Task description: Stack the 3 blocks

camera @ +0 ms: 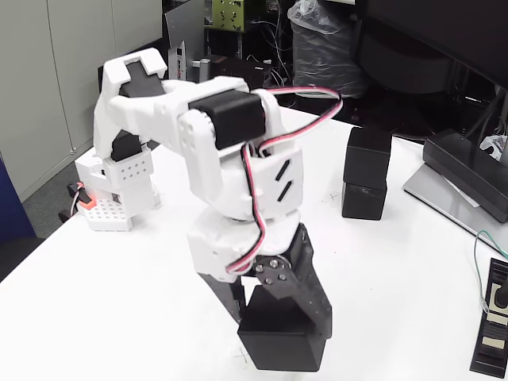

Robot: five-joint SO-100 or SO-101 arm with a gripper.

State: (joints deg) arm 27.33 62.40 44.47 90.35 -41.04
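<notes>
Closest to the camera sits one black block (282,341), low in the fixed view, with the gripper (274,313) right on top of it. One dark finger (305,278) runs down the block's right side and a thinner one comes down on its left. It looks like the jaws are squeezed around this block, but the block's bottom edge is near the table and I cannot tell if it is lifted or resting.

Far to the left of the jaws and further back stands the arm's white base (119,186), with a small orange and black clamp by it. The white arm (214,135) bends up over the jaws, and red and white wires hang down from it.

To the right of the jaws and further back, two more black blocks stand one on the other: the top block (368,157) sits on the bottom block (364,200), turned a little. Further right lies a dark slab (468,171) on the white table (413,270).

So two blocks are stacked. I think the third block must go up on top, set down gently so the pile does not tip.
</notes>
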